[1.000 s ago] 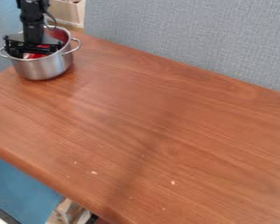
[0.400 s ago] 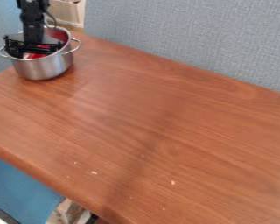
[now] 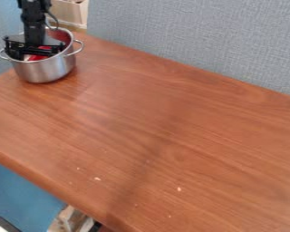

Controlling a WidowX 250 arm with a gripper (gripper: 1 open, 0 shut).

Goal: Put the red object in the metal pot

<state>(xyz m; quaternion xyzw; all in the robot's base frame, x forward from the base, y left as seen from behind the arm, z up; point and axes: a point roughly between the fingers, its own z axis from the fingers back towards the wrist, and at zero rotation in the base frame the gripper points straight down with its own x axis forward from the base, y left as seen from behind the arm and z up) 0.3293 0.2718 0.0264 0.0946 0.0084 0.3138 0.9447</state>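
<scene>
Red object (image 3: 36, 58) (seemingly one) inside one metal pot (image 3: 43, 68).

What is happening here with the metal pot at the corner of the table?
A robot arm is reaching down into the metal pot at the table's far left corner. Inside, under the jaws, something red shows, likely the red object to be put there. The jaws are open, so it seems to be released.

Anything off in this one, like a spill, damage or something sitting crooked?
Only some small pale specks on the wooden table, near its front edge; they look like crumbs or chips. The metal pot sits upright, with no visible damage or spill.
</scene>
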